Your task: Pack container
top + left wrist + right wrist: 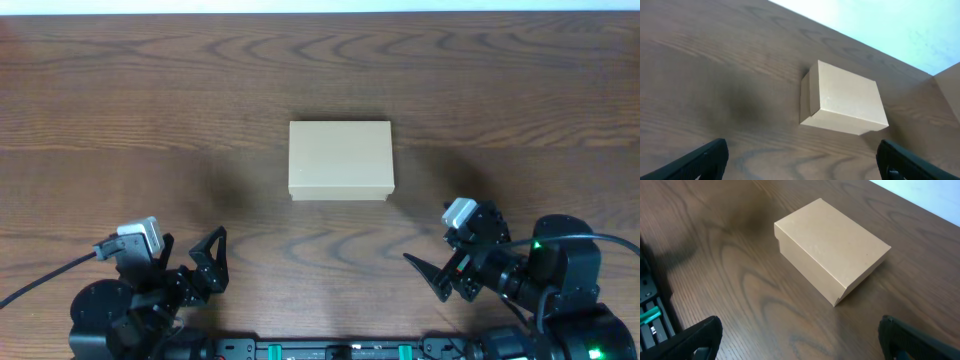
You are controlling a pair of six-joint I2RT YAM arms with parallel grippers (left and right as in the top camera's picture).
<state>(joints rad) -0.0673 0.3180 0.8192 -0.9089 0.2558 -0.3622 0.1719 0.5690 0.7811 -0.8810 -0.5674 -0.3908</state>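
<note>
Overhead and wrist views of the two-arm rig. The container, a plain tan cardboard box, is shown resting flat on the dark wood-grain table, near the table's middle, with its lid closed and its long sides set parallel to the far table edge. Both arms are seen at the near edge, one to each side of the container and well apart from it. The left gripper is held wide open with nothing grasped; its two black fingers appear at the lower corners of the left wrist view, and bare table is framed between them, with the container lying farther ahead and slightly to the right. The right gripper is likewise spread fully and grasps nothing; in the right wrist view the container is seen cornerwise ahead of the fingers, untouched, with the overlapping rim of the lid visible along its nearer sides. A soft shadow is cast on the table beside the container.
</note>
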